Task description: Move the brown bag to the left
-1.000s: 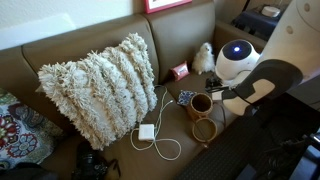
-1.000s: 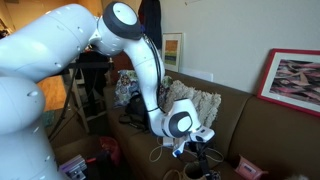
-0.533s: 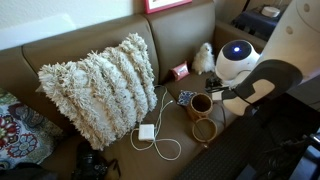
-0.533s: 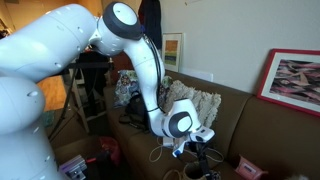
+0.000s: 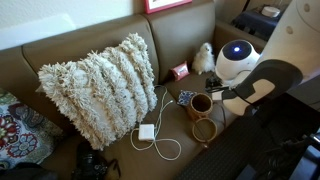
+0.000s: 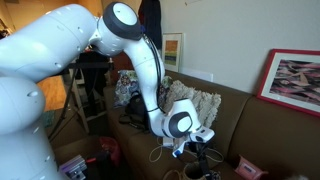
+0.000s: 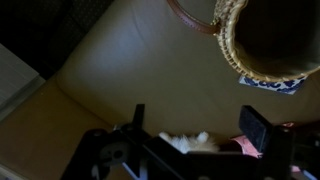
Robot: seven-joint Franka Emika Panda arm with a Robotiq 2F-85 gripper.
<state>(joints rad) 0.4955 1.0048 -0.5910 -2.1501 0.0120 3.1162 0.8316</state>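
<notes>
Lying beyond spread jaws: brown bag (image 7: 268, 45)

In an exterior view, the small round tan-brown woven bag (image 5: 200, 105) stood on the brown cushioned sofa (image 5: 115, 155), right of the shaggy cream pillow (image 5: 100, 85). The white charger with cable (image 5: 147, 132) lay between them. Behind the bag sat the small pink box (image 5: 180, 71) and the white fluffy plush (image 5: 203, 57).

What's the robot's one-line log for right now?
gripper: open, empty | brown bag: on sofa, not held | move left: not done
</notes>
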